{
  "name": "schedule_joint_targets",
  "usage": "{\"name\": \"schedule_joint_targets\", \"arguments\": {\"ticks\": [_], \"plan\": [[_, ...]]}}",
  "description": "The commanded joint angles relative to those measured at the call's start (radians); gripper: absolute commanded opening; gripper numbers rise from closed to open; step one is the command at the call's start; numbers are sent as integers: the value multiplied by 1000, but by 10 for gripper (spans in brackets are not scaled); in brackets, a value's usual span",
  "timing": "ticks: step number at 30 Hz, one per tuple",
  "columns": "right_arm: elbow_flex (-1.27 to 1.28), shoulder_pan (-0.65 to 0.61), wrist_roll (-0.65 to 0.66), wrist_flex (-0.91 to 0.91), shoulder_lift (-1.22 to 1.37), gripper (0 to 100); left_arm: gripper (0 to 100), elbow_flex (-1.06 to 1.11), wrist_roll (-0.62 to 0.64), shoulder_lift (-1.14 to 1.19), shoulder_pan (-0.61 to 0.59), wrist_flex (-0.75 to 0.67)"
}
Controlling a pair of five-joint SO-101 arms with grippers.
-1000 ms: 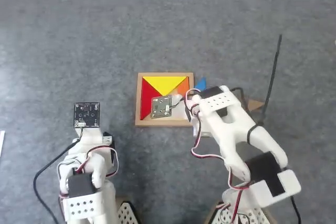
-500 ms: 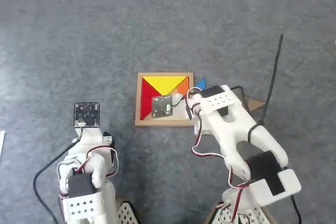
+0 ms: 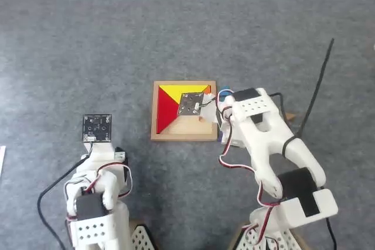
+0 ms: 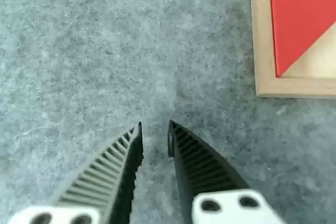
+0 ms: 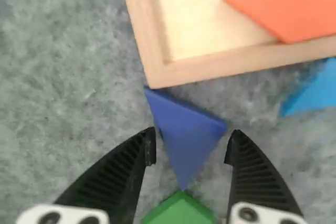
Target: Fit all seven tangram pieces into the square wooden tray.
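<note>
The square wooden tray lies mid-table and holds a yellow triangle, a red triangle and an orange piece. My right gripper is open just outside the tray's rim, one finger on each side of a dark blue triangle lying flat on the carpet. A green piece touches that triangle's tip, and a light blue piece lies beside it. My left gripper hovers over bare carpet short of the tray's corner, fingers a narrow gap apart, holding nothing.
Grey carpet covers the table all around the tray. A black cable rises behind the right arm, with a tan piece near it. The left arm stands at the front left.
The right arm has swung away from over the tray's middle toward its right edge, and its gripper now stands beside the tray. The left arm has not moved.
</note>
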Motion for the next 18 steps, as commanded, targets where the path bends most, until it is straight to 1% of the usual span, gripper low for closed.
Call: {"name": "schedule_joint_targets", "arguments": {"ticks": [1, 5, 10, 18], "plan": [[-34, 12, 2, 2, 7, 220, 81, -12, 0, -18, 3, 3], [-20, 13, 69, -44, 59, 222, 81, -12, 0, -18, 3, 3], [-28, -2, 141, -50, 107, 221, 81, -12, 0, -18, 3, 3], [-32, -16, 150, -68, 114, 220, 81, -12, 0, -18, 3, 3]]}}
